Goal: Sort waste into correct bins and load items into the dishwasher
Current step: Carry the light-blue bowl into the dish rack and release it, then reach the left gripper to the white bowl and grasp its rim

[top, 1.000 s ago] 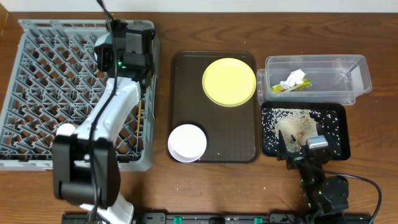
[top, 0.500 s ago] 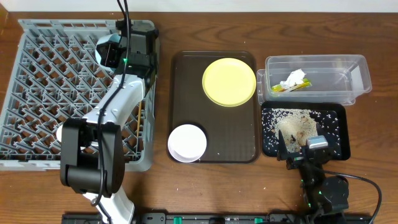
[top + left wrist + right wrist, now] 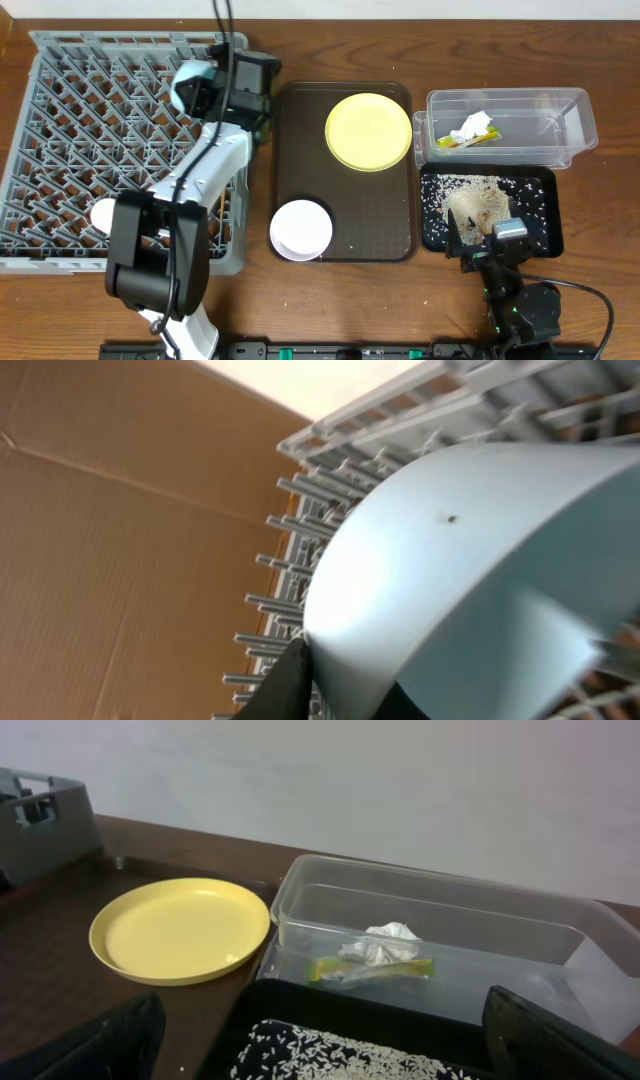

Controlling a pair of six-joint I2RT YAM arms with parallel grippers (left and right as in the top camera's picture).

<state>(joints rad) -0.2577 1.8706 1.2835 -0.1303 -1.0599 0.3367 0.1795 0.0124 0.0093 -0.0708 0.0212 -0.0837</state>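
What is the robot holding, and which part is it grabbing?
The left gripper holds a light blue round bowl, seemingly pinched at its rim, over the grey plastic dish rack. The right gripper is open and empty.

Counts, placed off the brown tray [image 3: 360, 210]:
- On it: 1 plate [image 3: 368, 131], 1 white bowl [image 3: 301, 229].
- Left of it: 1 rack [image 3: 90, 120], 1 blue bowl [image 3: 190, 85], 1 cup [image 3: 102, 213].
- Right of it: 1 tub [image 3: 560, 108], 1 black tray [image 3: 540, 236], 1 wrapper [image 3: 456, 143], 1 paper wad [image 3: 476, 124].

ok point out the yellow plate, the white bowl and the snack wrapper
yellow plate [image 3: 368, 131], overhead, centre of its face
white bowl [image 3: 301, 229], overhead, middle of its inside
snack wrapper [image 3: 372, 970], right wrist, its green middle
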